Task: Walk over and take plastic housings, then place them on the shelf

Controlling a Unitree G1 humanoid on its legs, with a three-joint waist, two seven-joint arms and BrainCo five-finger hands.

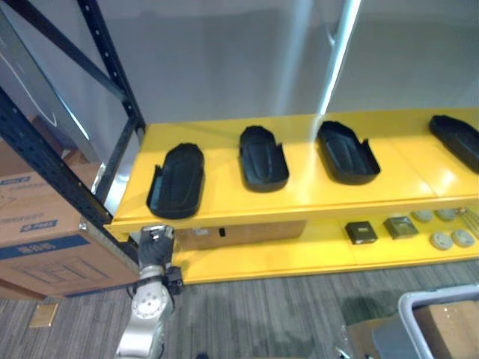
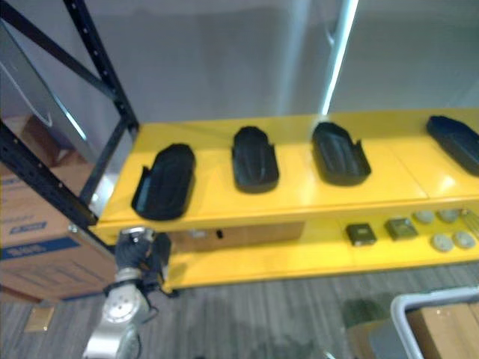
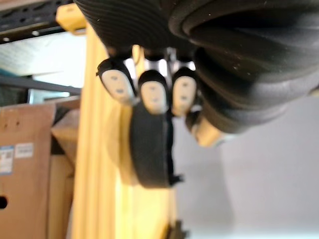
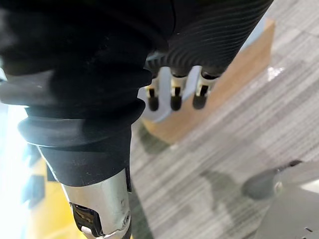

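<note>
1. Left hand [image 1: 156, 245] sits at the lower left of the frame, just under the front edge of the yellow shelf [image 1: 299, 200], fingers closed and empty.
2. Right hand [image 4: 174, 94] hangs over the grey carpet [image 4: 224, 149], fingers relaxed, holding nothing.
3. Four black plastic housings [image 1: 263, 158] lie in a row on the shelf; the leftmost housing [image 1: 177, 179] is just above the left hand and apart from it.

Four plastic housings [image 1: 178, 179], two square parts [image 1: 361, 232]
</note>
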